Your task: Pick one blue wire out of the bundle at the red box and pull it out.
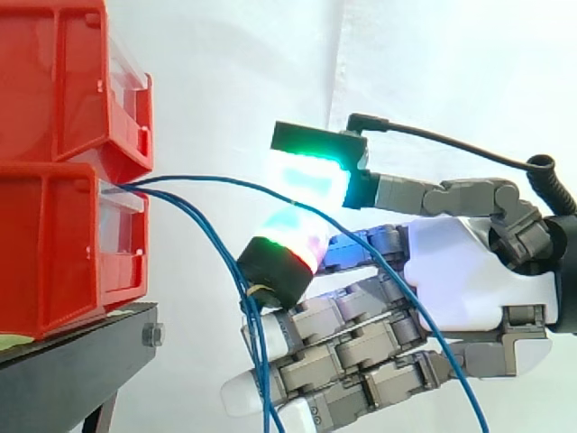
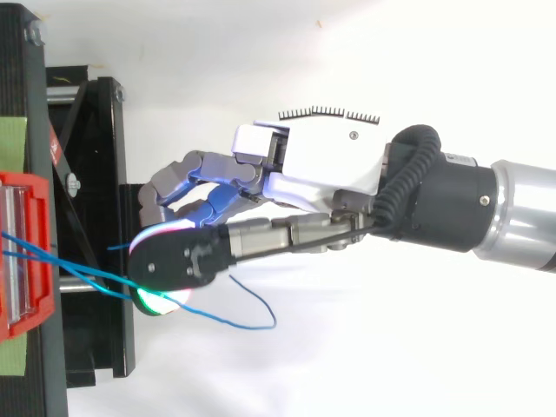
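My hand (image 1: 460,271) has no blue wire yet between glowing pads (image 1: 311,176), near the red box (image 1: 63,244); grasp not yet made; next I pinch one wire and pull straight back, keeping the pinch firm.

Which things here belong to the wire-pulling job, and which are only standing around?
For the job:
- blue wires
- lower red box, where they come out
- hand, holding no wire

Just there:
- upper red bin
- black stand
- white curtain
- green tape
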